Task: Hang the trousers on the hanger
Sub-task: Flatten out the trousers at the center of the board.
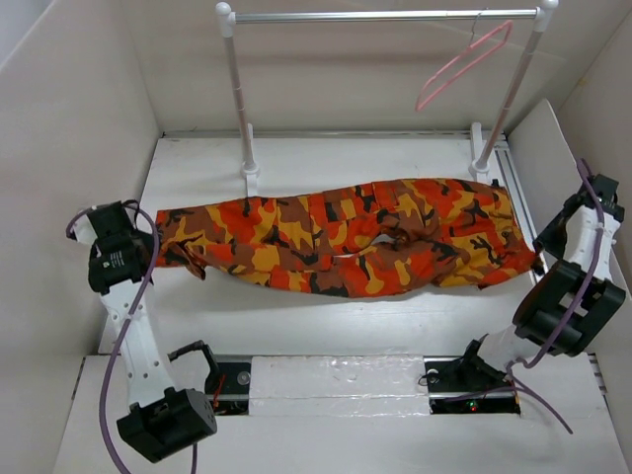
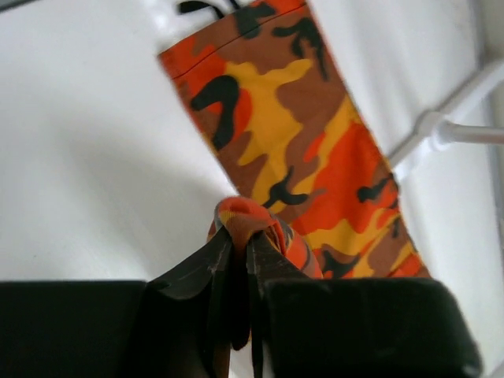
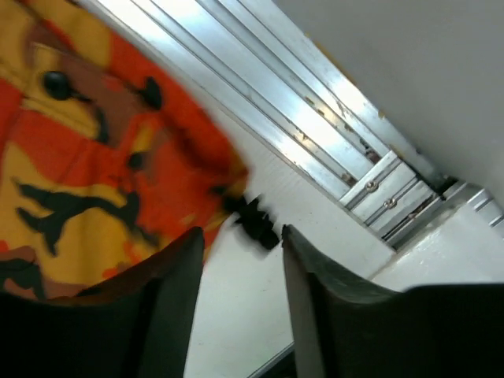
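The camouflage trousers (image 1: 346,237) lie stretched across the white table, waist at the right, leg ends at the left. My left gripper (image 1: 158,235) is shut on a pinch of a leg end (image 2: 244,220), with the leg running away from it (image 2: 299,134). My right gripper (image 1: 541,259) is open just off the waist's right edge; the waist (image 3: 87,165) and a dark drawstring (image 3: 253,220) lie in front of its fingers. The pink hanger (image 1: 464,64) hangs tilted from the rail at the back right.
A metal rail (image 1: 380,16) on white posts (image 1: 237,89) stands at the back; one post foot shows in the left wrist view (image 2: 441,126). White walls close in on both sides. An aluminium track (image 3: 315,118) runs along the right edge.
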You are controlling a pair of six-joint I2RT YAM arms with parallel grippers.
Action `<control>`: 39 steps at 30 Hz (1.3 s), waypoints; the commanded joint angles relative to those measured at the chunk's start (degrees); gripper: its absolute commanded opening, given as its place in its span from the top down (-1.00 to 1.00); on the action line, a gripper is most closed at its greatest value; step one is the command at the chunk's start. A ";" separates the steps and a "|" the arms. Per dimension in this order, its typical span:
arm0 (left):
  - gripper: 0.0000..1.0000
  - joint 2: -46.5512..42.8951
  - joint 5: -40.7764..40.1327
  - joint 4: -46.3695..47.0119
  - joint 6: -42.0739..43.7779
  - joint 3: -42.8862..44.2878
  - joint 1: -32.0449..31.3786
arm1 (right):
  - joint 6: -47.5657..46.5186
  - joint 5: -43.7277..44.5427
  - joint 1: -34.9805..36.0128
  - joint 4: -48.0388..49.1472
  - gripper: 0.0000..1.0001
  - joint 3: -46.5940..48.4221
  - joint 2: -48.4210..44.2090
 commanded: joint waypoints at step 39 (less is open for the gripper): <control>-0.55 -9.41 -8.90 -7.52 -21.40 -14.46 -1.53 | -19.10 -21.81 83.69 20.43 -0.15 -21.57 -29.36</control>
